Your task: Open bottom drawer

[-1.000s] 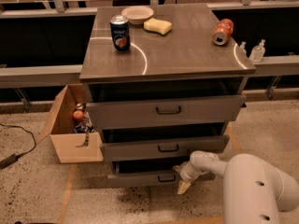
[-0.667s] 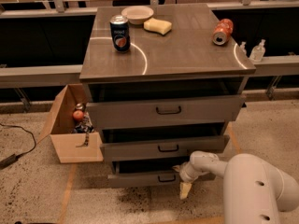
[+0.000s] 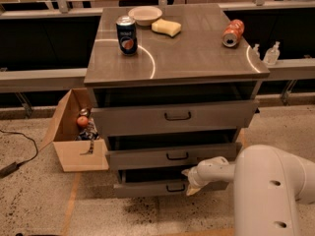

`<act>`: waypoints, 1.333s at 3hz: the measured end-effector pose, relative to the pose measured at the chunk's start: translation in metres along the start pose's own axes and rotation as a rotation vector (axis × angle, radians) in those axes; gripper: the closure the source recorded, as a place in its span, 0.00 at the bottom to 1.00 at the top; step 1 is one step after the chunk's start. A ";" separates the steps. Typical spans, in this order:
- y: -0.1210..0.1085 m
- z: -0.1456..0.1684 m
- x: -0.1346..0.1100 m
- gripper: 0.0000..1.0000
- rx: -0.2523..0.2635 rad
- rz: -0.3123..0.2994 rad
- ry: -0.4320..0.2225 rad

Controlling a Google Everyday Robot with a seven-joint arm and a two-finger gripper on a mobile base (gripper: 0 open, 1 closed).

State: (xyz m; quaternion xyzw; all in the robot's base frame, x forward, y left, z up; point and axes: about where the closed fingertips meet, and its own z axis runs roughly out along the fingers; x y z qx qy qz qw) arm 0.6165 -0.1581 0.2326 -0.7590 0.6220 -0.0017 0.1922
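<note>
The bottom drawer (image 3: 147, 188) is the lowest, shallowest grey front of the cabinet, with a small dark curved handle (image 3: 175, 186). It stands slightly pulled out, with a dark gap above it. My gripper (image 3: 191, 182) reaches in from the right on a white arm (image 3: 268, 191) and sits at the drawer's front just right of the handle, its pale tips touching or nearly touching the panel. The mid-sized drawer (image 3: 172, 155) and the tall top drawer (image 3: 174, 116) are above it.
On the cabinet top (image 3: 197, 53) stand a dark can (image 3: 127, 35), a bowl (image 3: 145, 15), a yellow sponge (image 3: 166, 27) and a red can lying down (image 3: 232, 32). An open cardboard box (image 3: 74, 132) sits on the floor left. A cable (image 3: 19, 151) lies far left.
My gripper has stayed at the bottom drawer's front next to the handle, shifting only slightly. The drawer's position looks about the same.
</note>
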 end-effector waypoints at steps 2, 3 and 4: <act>-0.077 -0.078 -0.024 0.92 0.142 -0.250 0.127; -0.102 -0.110 0.006 0.84 0.208 -0.223 0.179; -0.107 -0.121 0.020 0.60 0.227 -0.212 0.200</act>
